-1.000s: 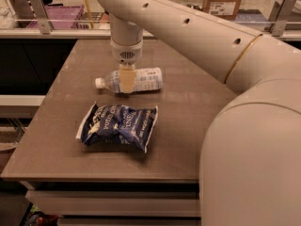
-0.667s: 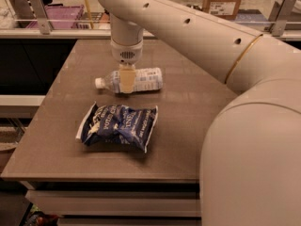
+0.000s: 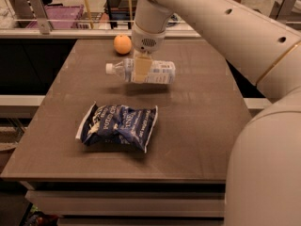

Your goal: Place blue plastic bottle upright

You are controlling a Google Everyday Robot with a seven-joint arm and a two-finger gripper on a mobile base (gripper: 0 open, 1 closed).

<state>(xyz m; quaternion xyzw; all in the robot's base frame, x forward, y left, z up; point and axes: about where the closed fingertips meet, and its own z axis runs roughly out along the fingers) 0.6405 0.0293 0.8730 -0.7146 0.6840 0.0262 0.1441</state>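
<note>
Here the gripper (image 3: 141,70) clasps the bottle (image 3: 162,72) at its middle, holding it sideways above the table (image 3: 202,126). A chip bag (image 3: 117,125) lies in front, an orange (image 3: 122,44) behind.

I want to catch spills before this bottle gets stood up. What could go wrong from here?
1. The tool holds the blue plastic bottle sideways above the table, gripped mid-body; it may slip or pivot while being turned.
2. Set down tilted, it could topple and roll toward the orange or the chip bag.
</note>
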